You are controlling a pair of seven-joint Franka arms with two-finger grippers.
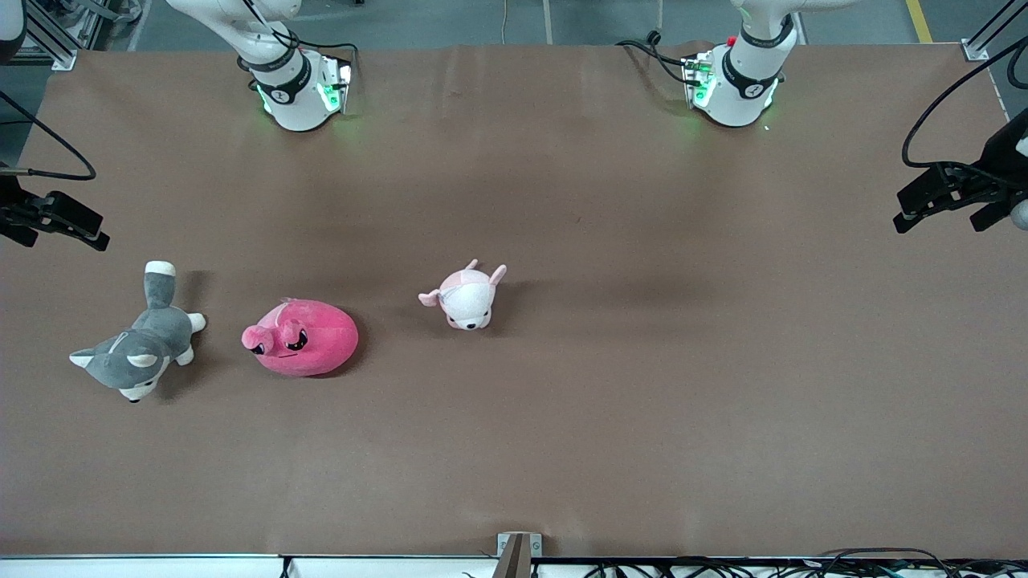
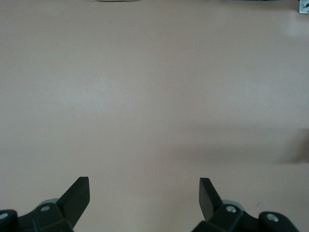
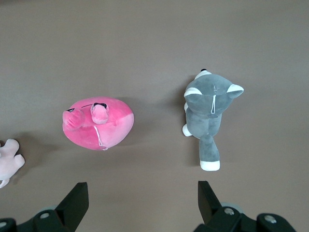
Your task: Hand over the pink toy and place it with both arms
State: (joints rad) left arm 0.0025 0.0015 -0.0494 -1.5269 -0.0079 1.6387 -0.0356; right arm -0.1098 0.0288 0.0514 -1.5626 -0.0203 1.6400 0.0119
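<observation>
Lowest in the front view, and so nearest that camera, is the grey-and-white plush husky [image 1: 138,343], lying on the brown table [image 1: 610,385] toward the right arm's end, with its white-tipped tail pointing toward the robots' bases. Just beside it, toward the middle of the table, lies the pink toy [image 1: 303,338]: a hot-pink rounded blob with angry black eyes and a paler pink patch, resting on the table, gripped by nothing. It does not touch the husky. The right wrist view shows the same pair, the pink toy [image 3: 98,123] and the husky [image 3: 208,114], side by side with bare table between them.

A smaller pale pink-and-white plush animal [image 1: 468,296] with ears sits farther from the front camera than the pink toy, toward the table's middle and apart from it; only a paw and edge of it [image 3: 8,162] show in the right wrist view.

Up in the air at the right arm's end of the table hangs the right gripper [image 3: 143,205], above the husky and pink toy, its jaws spread wide and holding nothing. The left gripper [image 2: 144,199] hangs over bare table at the left arm's end, well apart from all three toys, its jaws likewise spread wide and empty.
</observation>
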